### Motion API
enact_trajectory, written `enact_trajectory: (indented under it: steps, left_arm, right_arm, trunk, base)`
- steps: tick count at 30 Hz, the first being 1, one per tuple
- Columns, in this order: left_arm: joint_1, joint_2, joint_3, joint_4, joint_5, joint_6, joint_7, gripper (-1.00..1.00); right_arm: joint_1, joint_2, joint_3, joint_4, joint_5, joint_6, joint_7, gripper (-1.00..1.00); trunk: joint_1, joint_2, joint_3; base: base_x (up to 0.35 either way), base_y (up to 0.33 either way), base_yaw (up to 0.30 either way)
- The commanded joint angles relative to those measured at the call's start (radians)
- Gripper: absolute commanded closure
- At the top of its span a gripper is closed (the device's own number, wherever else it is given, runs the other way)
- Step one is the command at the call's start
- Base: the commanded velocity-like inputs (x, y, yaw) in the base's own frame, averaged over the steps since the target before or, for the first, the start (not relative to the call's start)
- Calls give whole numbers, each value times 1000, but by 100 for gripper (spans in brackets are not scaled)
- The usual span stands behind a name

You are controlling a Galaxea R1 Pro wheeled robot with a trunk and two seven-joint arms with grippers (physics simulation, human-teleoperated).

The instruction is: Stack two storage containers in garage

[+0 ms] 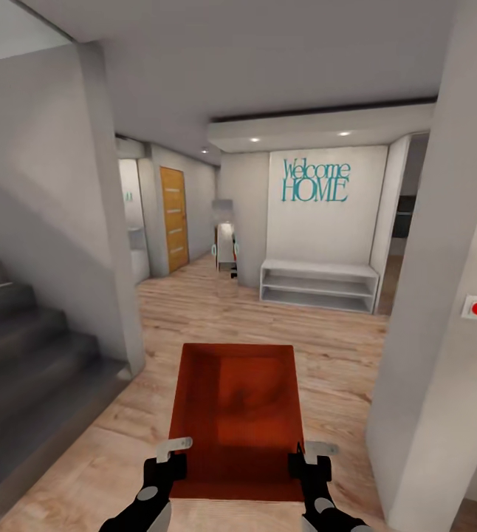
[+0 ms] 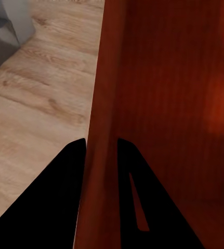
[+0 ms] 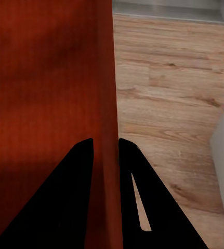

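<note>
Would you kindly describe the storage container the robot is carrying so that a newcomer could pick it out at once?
Start at the white wall with the teal "Welcome HOME" lettering and come back across the light wood floor toward the robot. Just ahead of it, the storage container is held with the left hand and right hand each clamping a side wall. It is the one orange-red, open-topped box here.

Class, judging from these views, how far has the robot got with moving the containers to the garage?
Done: one storage container is lifted. In hand: left gripper and right gripper clamp its side walls, carrying it over a wood-plank floor hallway. Left: reaching the garage, fetching the second, stacking.
</note>
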Motion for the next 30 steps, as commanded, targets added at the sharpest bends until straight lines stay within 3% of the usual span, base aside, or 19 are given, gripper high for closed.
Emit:
enact_trajectory:
  steps: [1,30]
  left_arm:
    - [-1,1,-7,5,27,-6,8,100]
    - [-1,1,-7,5,27,-6,8,100]
  right_arm:
    - [-1,0,28,-2,-10,-43,-3,100]
    - [-1,0,28,-2,-10,-44,-3,100]
  trunk:
    - [1,-1,-1]
    - [1,-1,-1]
  base:
    - [320,0,0]
    - [320,0,0]
